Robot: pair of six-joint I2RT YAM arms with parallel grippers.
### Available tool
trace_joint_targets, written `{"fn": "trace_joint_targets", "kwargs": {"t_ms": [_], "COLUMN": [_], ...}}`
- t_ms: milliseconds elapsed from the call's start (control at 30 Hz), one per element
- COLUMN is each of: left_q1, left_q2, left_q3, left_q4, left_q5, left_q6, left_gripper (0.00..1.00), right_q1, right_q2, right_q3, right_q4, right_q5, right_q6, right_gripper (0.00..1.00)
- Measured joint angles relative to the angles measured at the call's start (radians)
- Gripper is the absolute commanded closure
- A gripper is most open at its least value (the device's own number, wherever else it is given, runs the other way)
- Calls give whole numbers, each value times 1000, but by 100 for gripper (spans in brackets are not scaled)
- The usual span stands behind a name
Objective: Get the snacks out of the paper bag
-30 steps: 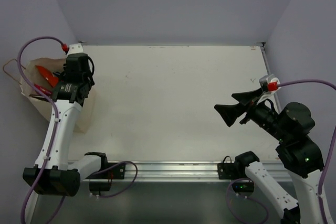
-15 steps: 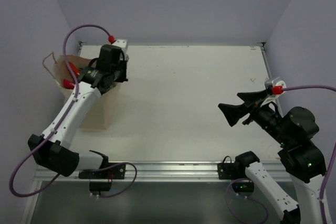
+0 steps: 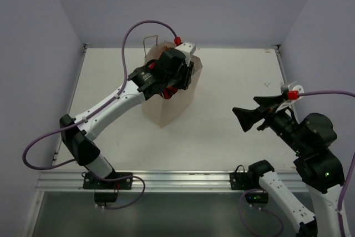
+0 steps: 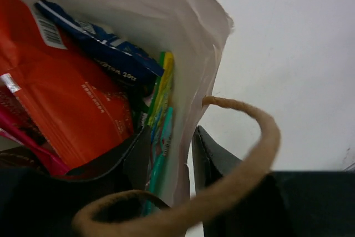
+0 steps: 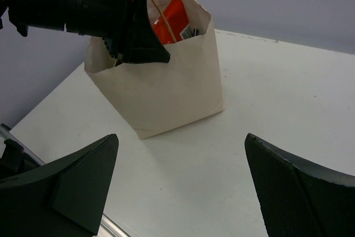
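- The paper bag (image 5: 166, 84) is tan kraft paper with a ragged torn rim. A twisted cord handle (image 4: 247, 154) loops up at its mouth.
- Inside it, an orange packet (image 4: 66, 98) with a white barcode patch stands tallest, and in the right wrist view its top shows above the rim.
- A dark blue packet (image 4: 105, 54) lies behind the orange one. A green pack (image 4: 161, 90) and a teal pack (image 4: 161, 148) stand edge-on against the bag wall, and a strip of pink packet (image 4: 28, 142) shows at the lower left.
- The bag stands on the surface (image 3: 238, 76), towards the rear and left of the middle, well in from the side edges and nearer the far edge than the near rail (image 3: 183, 178).
- Bare surface stretches from the bag to the right pincer (image 5: 180, 137), and more lies on the bag's left.
- The bag is upright with its mouth up, so its long axis is vertical. One broad face is turned towards the right pincer.
- The left pincer (image 4: 172, 130) straddles the bag wall at the rim, one finger inside and one outside, with only a narrow gap. I cannot tell whether it presses the paper.
- The right pincer is spread wide, holds nothing, and hangs above the surface well apart from the bag.
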Motion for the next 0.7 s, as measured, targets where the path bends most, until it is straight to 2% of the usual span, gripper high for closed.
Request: {"fn": "trace_joint_targets", "kwargs": {"t_ms": [33,67,100,133,167,433,700], "left_q1": [-5,-7,-7,-5,-5,35,356], "left_q2": [5,9,10,10,10,-41,-168], "left_q3": [5,11,23,37,57,295,257], "left_q4": [-3,-9,-18,-32,-47,-182,-167], "left_q5": [-3,-8,-19,-29,-37,-90,-30], "left_q6": [4,2,1,3,2,59,163], "left_gripper": [44,27,14,5,0,0,4], "right_q1": [0,0,0,0,0,0,0], "right_q2": [0,0,0,0,0,6,16], "right_q3": [0,0,0,0,0,11,13], "right_q4": [0,0,0,-1,-1,-24,-26], "right_q5": [5,7,8,9,10,9,6], "right_q6": [-3,-6,-8,-10,-11,-29,-39], "right_gripper": [1,1,1,1,1,1,1]}}
